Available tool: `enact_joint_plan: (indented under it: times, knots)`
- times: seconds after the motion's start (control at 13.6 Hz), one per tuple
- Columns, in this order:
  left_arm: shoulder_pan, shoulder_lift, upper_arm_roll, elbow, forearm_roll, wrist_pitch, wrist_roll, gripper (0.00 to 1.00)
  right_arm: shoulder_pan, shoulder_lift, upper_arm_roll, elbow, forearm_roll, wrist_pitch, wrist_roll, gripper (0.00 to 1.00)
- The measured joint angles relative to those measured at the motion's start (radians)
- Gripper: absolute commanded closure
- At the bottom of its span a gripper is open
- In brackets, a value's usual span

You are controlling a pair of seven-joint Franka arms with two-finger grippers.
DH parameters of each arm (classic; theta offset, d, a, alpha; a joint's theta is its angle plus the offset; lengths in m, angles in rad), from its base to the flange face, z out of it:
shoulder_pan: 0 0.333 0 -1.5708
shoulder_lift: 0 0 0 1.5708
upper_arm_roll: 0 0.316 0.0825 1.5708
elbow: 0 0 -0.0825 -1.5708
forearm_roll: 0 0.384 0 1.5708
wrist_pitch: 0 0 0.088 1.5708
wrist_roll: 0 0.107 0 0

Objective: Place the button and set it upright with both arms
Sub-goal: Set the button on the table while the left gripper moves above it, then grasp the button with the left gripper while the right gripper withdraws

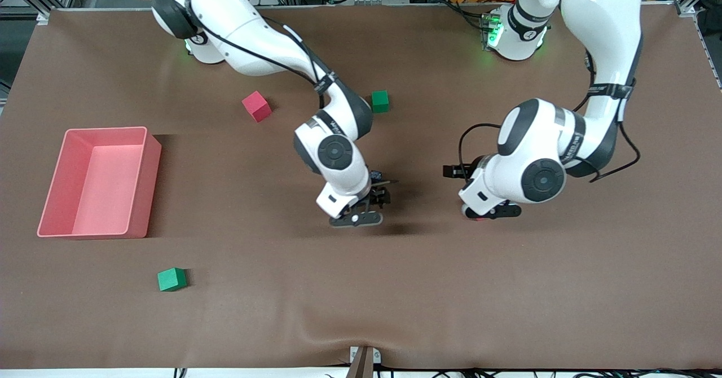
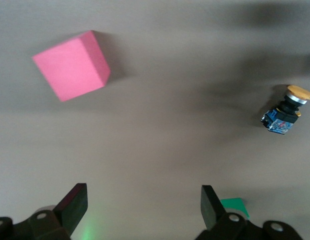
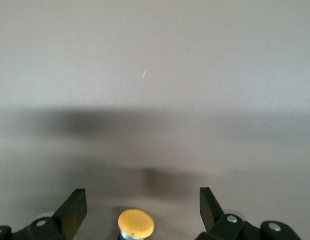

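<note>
**Button seen between spread fingers**

The button is shown upright between the right gripper's parted fingers, untouched; the front view partly hides it. The left gripper, also spread, is held above the table nearby.

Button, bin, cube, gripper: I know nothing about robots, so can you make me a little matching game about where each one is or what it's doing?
Column one:
1. button
2. pink bin
3. red cube
4. left gripper

Column two:
A. open, holding nothing
B. between the open fingers of the right gripper
C. on the table, farther from the front camera than the bin
D. empty, toward the right arm's end of the table

Pairs: 1-B, 2-D, 3-C, 4-A
</note>
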Motion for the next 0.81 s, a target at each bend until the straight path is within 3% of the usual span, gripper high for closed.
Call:
enact_joint_plan:
  times: [0.44,0.81]
  knots:
    - [-0.13,0.122,0.0,0.14,-0.001,0.06,-0.032,0.0,-0.218,-0.08,-0.002,0.004,0.0,-0.057,-0.004,0.0]
    - [-0.252,0.203,0.009,0.195,-0.001,0.161,-0.067,0.0,-0.442,-0.212,0.016,0.02,0.0,-0.272,-0.08,0.0]
